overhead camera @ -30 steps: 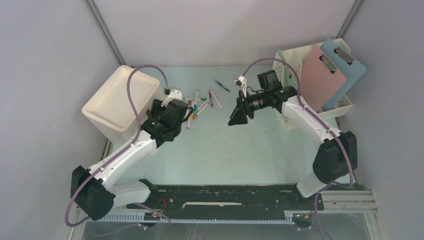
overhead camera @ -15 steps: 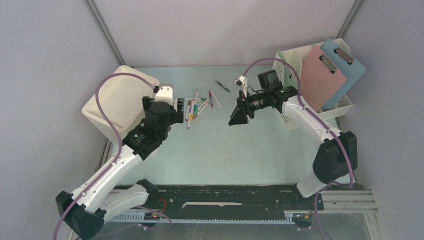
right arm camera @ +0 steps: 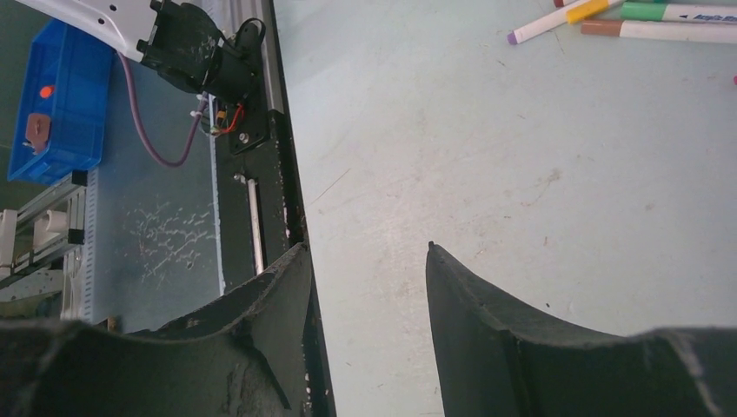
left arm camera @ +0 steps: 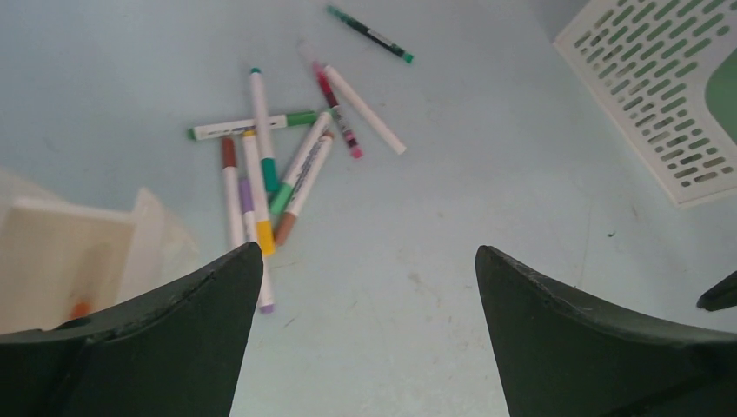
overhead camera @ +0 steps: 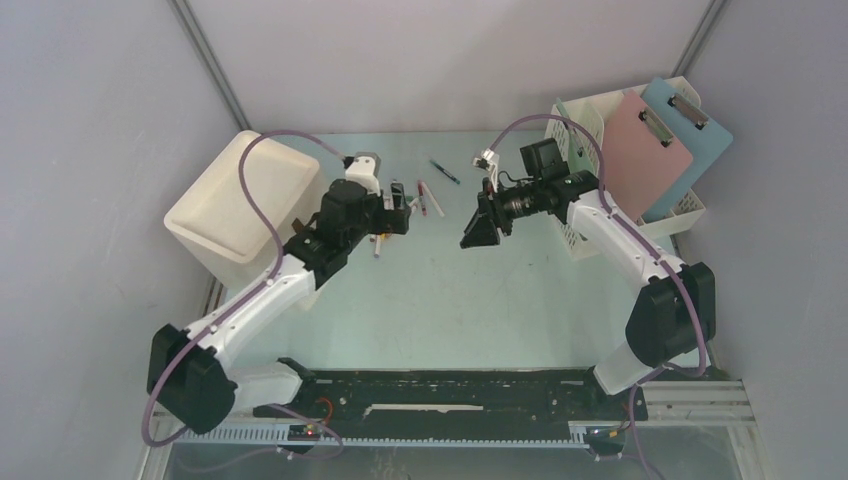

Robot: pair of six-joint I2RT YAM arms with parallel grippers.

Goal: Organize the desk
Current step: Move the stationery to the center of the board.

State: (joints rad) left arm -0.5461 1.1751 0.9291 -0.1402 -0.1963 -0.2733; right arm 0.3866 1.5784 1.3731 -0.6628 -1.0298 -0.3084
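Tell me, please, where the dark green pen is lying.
In the top view, the green pen lies alone on the desk, toward the back, between the marker pile and the file rack.

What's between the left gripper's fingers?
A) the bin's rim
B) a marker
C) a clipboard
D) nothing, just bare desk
D: the left wrist view shows the left gripper wide open over bare desk, with the markers lying beyond its fingertips.
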